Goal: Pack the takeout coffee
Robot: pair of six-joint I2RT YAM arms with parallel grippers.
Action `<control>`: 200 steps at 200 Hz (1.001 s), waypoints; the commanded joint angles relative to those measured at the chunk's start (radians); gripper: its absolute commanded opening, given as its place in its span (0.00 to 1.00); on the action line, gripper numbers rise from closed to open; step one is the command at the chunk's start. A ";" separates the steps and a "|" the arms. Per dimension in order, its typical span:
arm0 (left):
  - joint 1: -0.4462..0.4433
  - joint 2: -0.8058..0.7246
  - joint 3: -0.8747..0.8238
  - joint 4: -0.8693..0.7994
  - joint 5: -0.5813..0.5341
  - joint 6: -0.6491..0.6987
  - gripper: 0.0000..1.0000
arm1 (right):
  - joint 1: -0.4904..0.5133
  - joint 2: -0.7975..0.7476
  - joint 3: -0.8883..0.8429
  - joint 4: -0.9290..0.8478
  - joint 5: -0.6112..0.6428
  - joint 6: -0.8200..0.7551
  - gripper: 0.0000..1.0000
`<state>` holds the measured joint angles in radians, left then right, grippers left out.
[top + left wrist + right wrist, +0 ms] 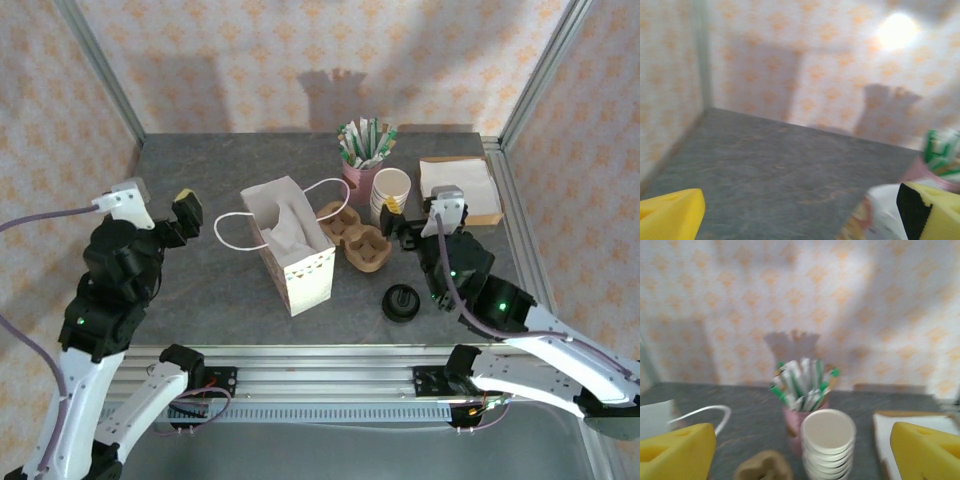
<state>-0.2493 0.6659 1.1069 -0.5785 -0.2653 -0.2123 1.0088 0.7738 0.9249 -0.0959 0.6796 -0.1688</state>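
Paper and a snap-on plastic lid make up the coffee, so it is judged light, thin-walled and easily crushed, with a lid that a hard squeeze could pop. It is best taken round the body just under the lid, kept upright and pinched softly. Where the coffee stands cannot be told: it may be hidden in the bag, whose mouth is seen stuffed with something pale. Bare cups are stacked just beside the tray, and loose lids lie nearer the right arm. The left gripper is spread wide with nothing between its fingers. The right gripper is likewise spread wide and empty, and is faced toward the cups.
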 commanded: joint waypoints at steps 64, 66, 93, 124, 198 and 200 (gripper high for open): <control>0.165 0.147 -0.190 0.063 -0.518 -0.379 1.00 | -0.573 0.036 -0.238 0.234 -0.085 0.063 0.98; 0.171 0.149 -0.198 0.066 -0.515 -0.387 1.00 | -0.585 0.037 -0.242 0.236 -0.089 0.070 0.98; 0.206 0.170 -0.348 0.210 -0.509 -0.365 1.00 | -0.766 0.068 -0.327 0.254 -0.186 0.187 0.99; 0.208 0.192 -0.523 0.422 -0.462 -0.275 1.00 | -0.862 0.138 -0.460 0.392 -0.239 0.245 1.00; 0.209 0.466 -0.691 0.842 -0.218 0.010 1.00 | -0.867 0.547 -0.627 0.934 -0.281 0.147 0.99; 0.208 0.473 -0.693 0.855 -0.214 0.016 1.00 | -0.867 0.551 -0.623 0.932 -0.287 0.145 0.99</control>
<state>-0.0494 1.0714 0.4221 0.0795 -0.5606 -0.3054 0.1467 1.2522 0.3042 0.6056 0.4267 0.0036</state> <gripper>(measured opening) 0.999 0.993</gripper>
